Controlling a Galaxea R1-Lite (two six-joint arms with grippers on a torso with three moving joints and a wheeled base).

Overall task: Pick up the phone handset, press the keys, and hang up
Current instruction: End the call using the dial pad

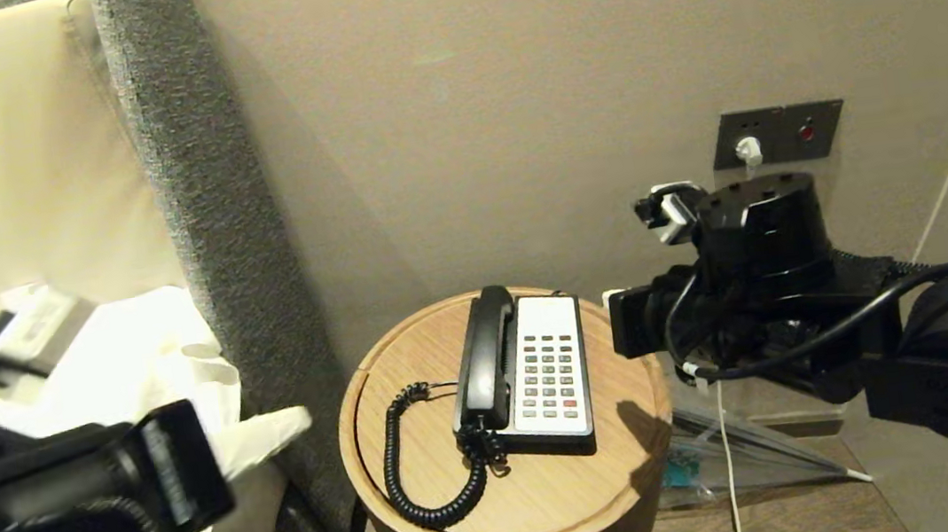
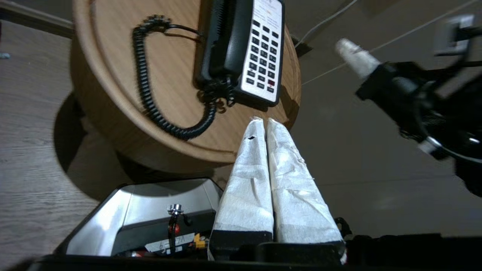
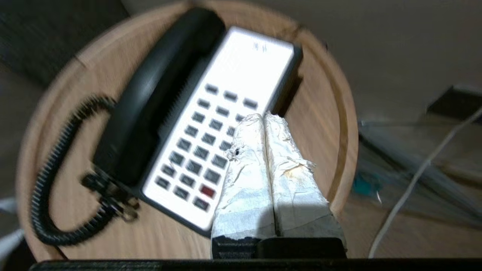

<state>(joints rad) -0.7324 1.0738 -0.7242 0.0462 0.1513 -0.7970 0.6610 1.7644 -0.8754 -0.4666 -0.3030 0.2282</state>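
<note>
The black phone handset (image 1: 484,354) lies in its cradle on the left side of the phone base, on a round wooden table (image 1: 553,489). Its coiled cord (image 1: 408,470) loops across the tabletop. The keys (image 1: 549,373) are dark grey with one red, set in a cream faceplate. My left gripper (image 2: 263,120) is shut and empty, off the left edge of the table (image 2: 113,75) and pointing toward the handset (image 2: 226,41) and keys (image 2: 263,56). My right gripper (image 3: 264,116) is shut and empty. It hovers over the right side of the table, beside the phone base.
A bed with white linen (image 1: 137,367) and a grey headboard (image 1: 208,207) stand left of the table. A wall socket panel (image 1: 776,133) with a white cable (image 1: 729,469) is behind my right arm. Clear plastic (image 1: 727,451) lies on the floor right of the table.
</note>
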